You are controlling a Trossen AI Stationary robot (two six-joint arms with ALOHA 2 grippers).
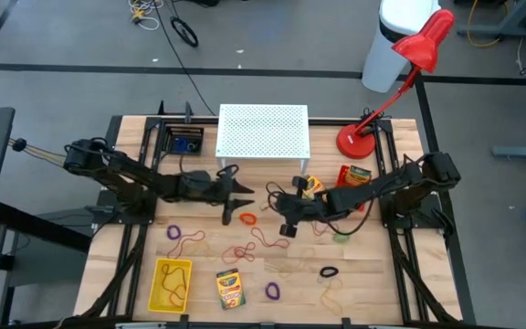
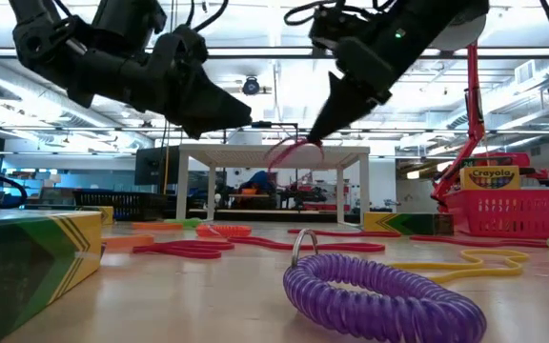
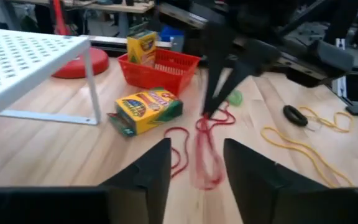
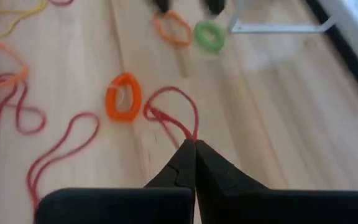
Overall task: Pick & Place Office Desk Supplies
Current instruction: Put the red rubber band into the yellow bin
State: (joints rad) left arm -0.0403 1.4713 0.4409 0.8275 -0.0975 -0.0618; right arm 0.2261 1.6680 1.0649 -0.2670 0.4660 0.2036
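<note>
Right wrist view: the right gripper [image 4: 194,144] is seen pressed together on a thin red rubber band [image 4: 171,115], which is lifted above the wooden table [image 4: 278,124] near an orange elastic loop [image 4: 123,96]. The left gripper [image 3: 196,163] is held spread above the table, just across from it, in front of the white perforated stand [image 1: 263,131].

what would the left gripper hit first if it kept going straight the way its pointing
Probably the red rubber band hanging from the right gripper, which is shut on it directly ahead of the open left gripper. Depth is hard to judge, so it might pass just under the band.
</note>
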